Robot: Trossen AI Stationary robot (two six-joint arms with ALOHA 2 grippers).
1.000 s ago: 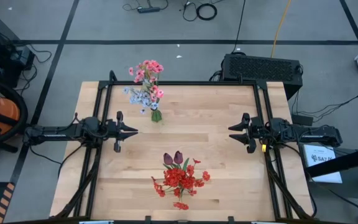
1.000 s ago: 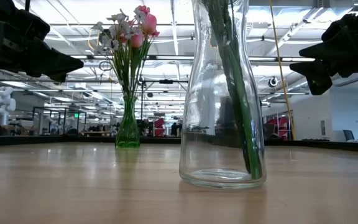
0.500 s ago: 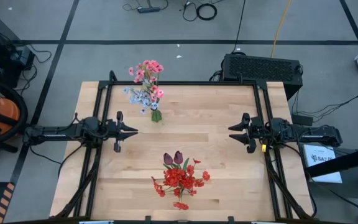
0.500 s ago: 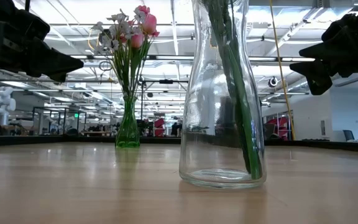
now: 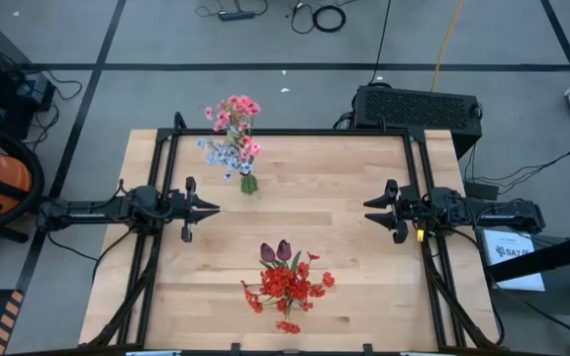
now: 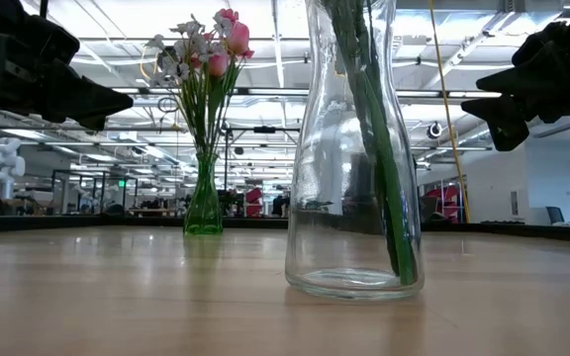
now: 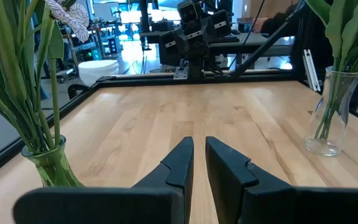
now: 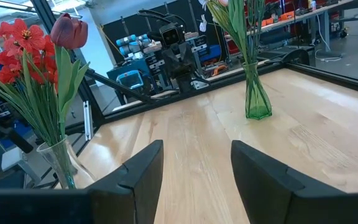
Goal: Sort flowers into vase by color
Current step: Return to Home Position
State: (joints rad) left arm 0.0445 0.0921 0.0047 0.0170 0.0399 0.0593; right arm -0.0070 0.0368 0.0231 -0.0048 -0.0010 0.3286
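Two vases stand upright on their bases on the wooden table. The green glass vase (image 5: 248, 184) near the far edge holds pink blossoms and pale blue sprigs (image 5: 234, 133), which also show in the low view (image 6: 201, 49). The clear glass vase (image 6: 354, 198) toward the near edge holds red clusters and dark maroon tulips (image 5: 287, 277), seen too in the right wrist view (image 8: 36, 43). My left gripper (image 5: 214, 208) hovers shut at the table's left side, empty (image 7: 199, 152). My right gripper (image 5: 367, 206) hovers open at the right side, empty (image 8: 197, 155).
Bare wood lies between the two grippers and the vases. A black frame rail (image 5: 285, 131) runs round the table's far and side edges. A black box (image 5: 419, 107) sits behind the far right corner, and cables lie on the floor beyond.
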